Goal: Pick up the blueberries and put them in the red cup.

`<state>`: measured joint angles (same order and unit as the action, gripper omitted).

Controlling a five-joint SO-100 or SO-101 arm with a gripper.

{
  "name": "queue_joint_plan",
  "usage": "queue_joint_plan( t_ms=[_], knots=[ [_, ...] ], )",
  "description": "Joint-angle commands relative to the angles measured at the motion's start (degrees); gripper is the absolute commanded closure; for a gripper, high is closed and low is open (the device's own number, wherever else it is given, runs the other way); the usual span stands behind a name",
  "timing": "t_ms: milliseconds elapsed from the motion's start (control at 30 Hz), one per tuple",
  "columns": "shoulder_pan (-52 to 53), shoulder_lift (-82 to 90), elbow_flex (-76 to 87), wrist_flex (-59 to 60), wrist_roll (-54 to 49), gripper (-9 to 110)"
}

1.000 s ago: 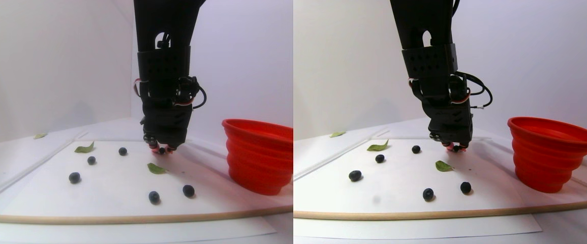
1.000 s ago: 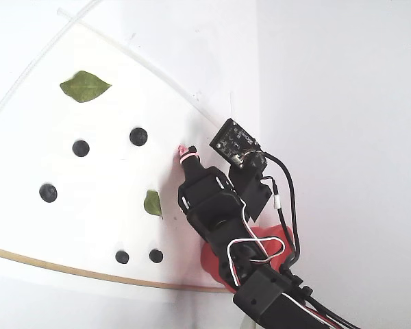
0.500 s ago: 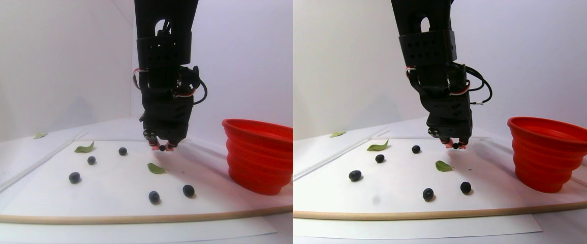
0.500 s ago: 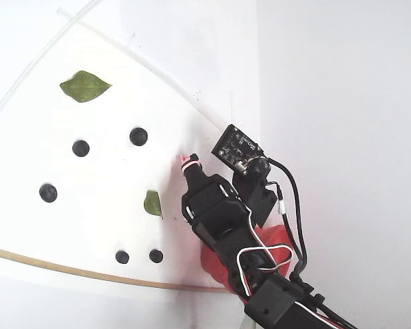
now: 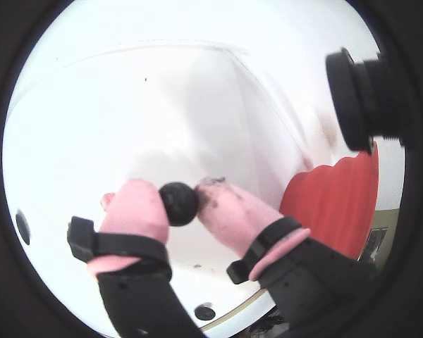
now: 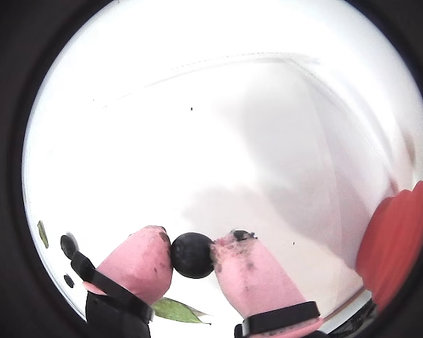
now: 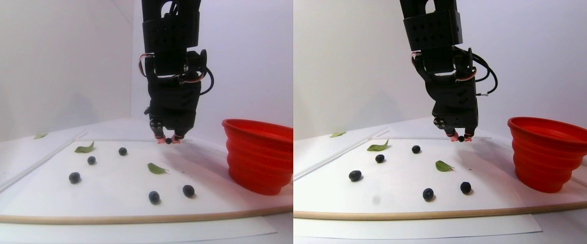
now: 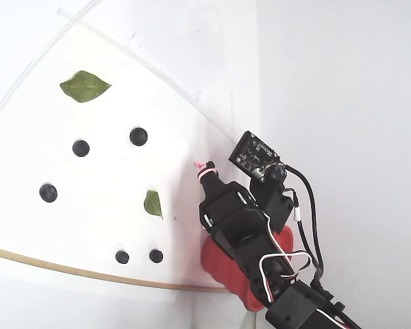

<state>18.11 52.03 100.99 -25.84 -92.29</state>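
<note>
My gripper hangs a little above the white sheet, shut on one blueberry. Both wrist views show that dark berry pinched between the pink fingertips. The red cup stands on the sheet to the right of the gripper in the stereo pair view, and its ribbed wall fills the right of a wrist view. In the fixed view the arm hides most of the cup. Several other blueberries lie loose on the sheet, left of and nearer than the gripper.
Flat green leaves lie among the berries: one just below the gripper, one further left, and one off the sheet. A curved wooden strip borders the sheet's near edge. White walls stand behind.
The gripper has risen off the sheet with the blueberry held in it and has shifted a little toward the red cup. The loose berries and leaves have not moved.
</note>
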Motion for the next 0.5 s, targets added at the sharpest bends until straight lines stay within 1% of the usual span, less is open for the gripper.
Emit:
queue_joint_plan(
  t_ms=[0, 467],
  knots=[
    [2.3, 9.8, 0.2, 0.8, -0.3, 91],
    [4.0, 17.0, 4.9, 4.0, -0.8, 91]
  ],
)
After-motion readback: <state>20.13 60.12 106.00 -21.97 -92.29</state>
